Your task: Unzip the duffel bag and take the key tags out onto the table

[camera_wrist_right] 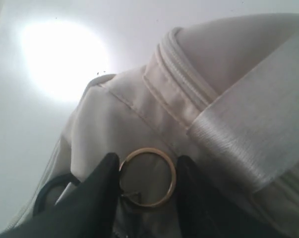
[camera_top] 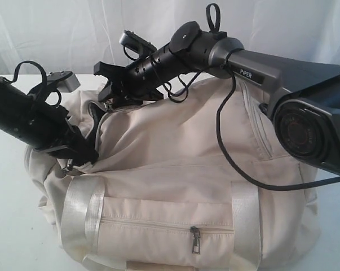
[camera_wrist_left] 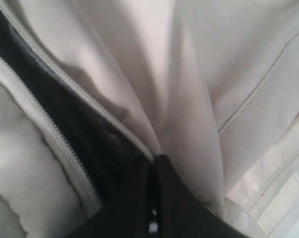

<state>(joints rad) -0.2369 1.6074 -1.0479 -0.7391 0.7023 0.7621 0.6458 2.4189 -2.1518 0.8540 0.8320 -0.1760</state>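
Observation:
The cream duffel bag lies on the white table. Its top zipper is parted at the left end, showing dark lining. My left gripper presses into that end of the bag. In the left wrist view its jaws are shut on the bag's fabric at the edge of the opening. My right gripper reaches across to the bag's top left. Its fingers flank a gold metal ring lying on the fabric, touching both sides. The key tags are hidden.
A white curtain hangs behind. The front pocket zipper pull hangs between two satin straps. A black cable from the right arm drapes over the bag. A black D-ring sits beside the right fingers.

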